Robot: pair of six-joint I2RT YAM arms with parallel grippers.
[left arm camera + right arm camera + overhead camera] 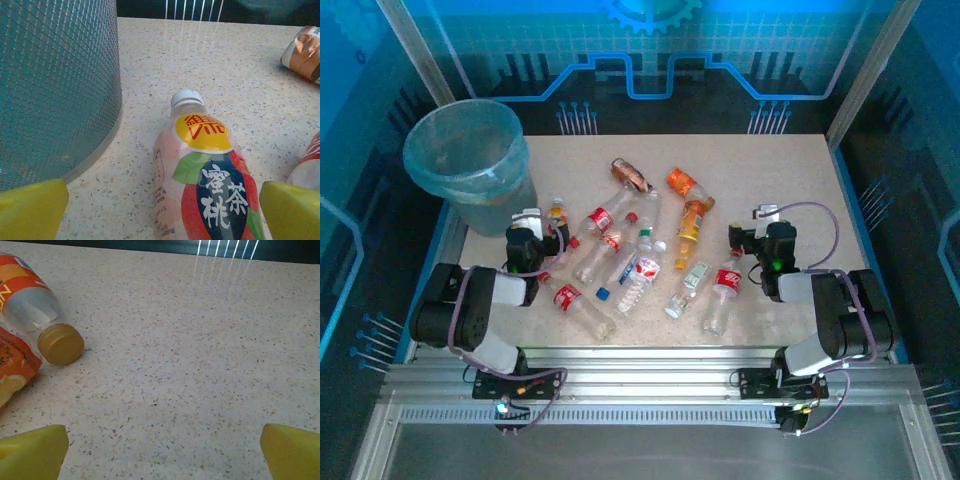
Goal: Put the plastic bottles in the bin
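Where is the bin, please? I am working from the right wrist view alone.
Observer: The bin stands at the far left corner of the table, diagonally across from your right arm.
Operator: Thank you. Is any bottle close to it?
Observer: Yes. A peach tea bottle lies just right of the bin, cap pointing away, reaching in between the left arm's jaws, which stand open.
Operator: And where are the rest?
Observer: The other bottles lie scattered mid-table, to the left of your right arm.
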